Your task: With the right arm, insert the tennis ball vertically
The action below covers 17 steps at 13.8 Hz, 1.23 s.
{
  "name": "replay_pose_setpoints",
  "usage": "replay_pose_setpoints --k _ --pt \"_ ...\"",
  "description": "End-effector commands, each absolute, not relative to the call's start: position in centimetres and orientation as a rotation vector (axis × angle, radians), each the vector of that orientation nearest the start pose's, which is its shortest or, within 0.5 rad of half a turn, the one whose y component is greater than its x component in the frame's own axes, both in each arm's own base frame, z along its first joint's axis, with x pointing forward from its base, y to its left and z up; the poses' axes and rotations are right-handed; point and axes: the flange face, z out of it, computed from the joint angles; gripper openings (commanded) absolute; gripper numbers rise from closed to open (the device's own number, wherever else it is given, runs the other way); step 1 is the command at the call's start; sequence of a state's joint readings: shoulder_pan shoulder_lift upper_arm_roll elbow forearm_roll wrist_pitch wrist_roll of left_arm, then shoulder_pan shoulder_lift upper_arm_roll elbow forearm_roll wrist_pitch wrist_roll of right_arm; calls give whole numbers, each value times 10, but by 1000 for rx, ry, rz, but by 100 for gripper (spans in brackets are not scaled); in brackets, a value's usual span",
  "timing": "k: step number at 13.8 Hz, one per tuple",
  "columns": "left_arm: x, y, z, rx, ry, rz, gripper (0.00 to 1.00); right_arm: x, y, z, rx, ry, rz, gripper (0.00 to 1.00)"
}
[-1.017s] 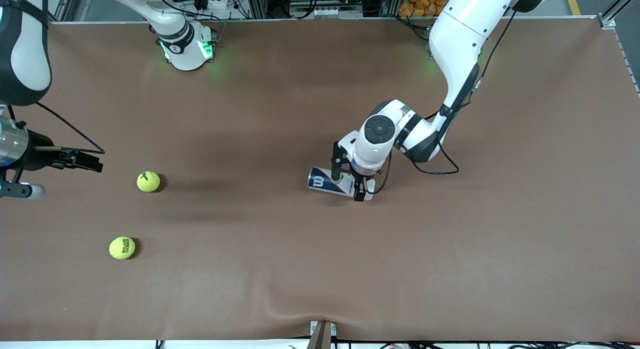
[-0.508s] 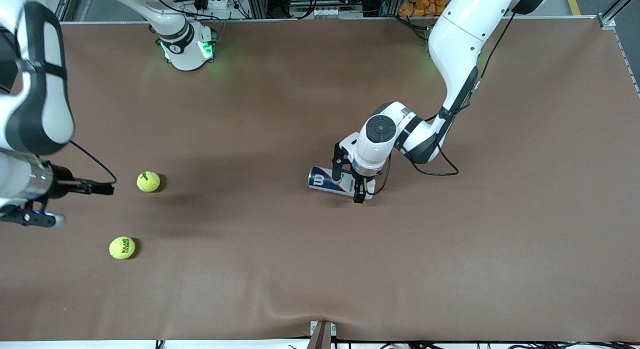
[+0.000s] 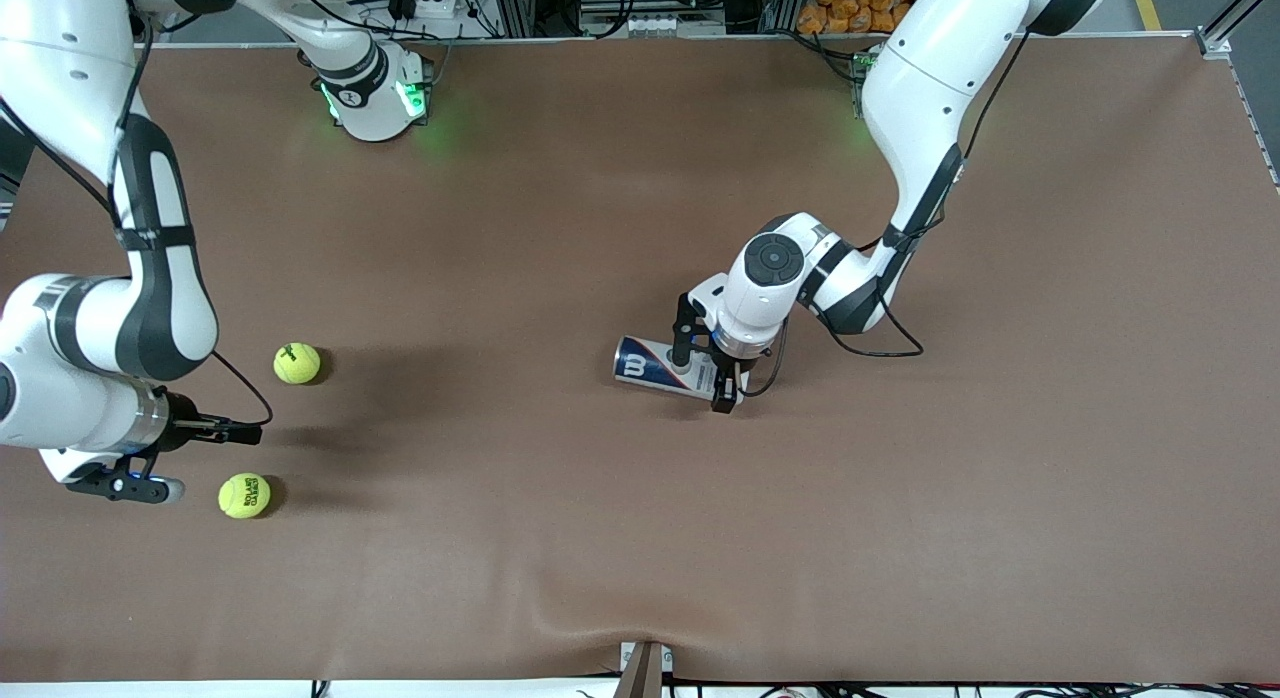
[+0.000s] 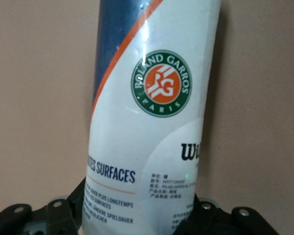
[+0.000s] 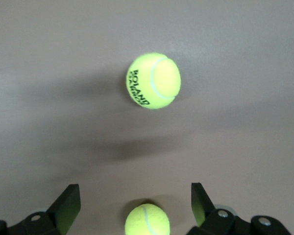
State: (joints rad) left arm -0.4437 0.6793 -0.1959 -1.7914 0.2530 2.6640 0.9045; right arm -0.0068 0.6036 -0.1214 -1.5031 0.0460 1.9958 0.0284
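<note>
Two yellow-green tennis balls lie toward the right arm's end of the table, one farther from the front camera than the other. My right gripper hangs open above the table beside the nearer ball. In the right wrist view one ball sits below, between the spread fingers, and the other ball lies farther off. A blue-and-white tennis ball can lies on its side mid-table. My left gripper is closing across the can, its fingers on both sides.
Brown table mat with a ripple at its front edge near a small bracket. The right arm's base glows green at the back edge. Cables trail from both wrists.
The right arm has swung in from the table's end and come down beside the nearer ball. The left gripper has started closing on the can, which shifted slightly.
</note>
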Motion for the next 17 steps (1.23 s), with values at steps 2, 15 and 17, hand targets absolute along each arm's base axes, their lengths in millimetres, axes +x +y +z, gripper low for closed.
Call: replay_pose_setpoints --k 2,15,17 --pt "547 -405 232 -2068 2277 -417 66 695 -84 288 -3141 273 189 100" --pt "544 -443 313 -2543 2096 -1186 66 727 -108 200 -3194 182 -249 100" --pt "545 -444 309 -2633 2047 -1223 66 727 -110 194 -3194 187 -252 100"
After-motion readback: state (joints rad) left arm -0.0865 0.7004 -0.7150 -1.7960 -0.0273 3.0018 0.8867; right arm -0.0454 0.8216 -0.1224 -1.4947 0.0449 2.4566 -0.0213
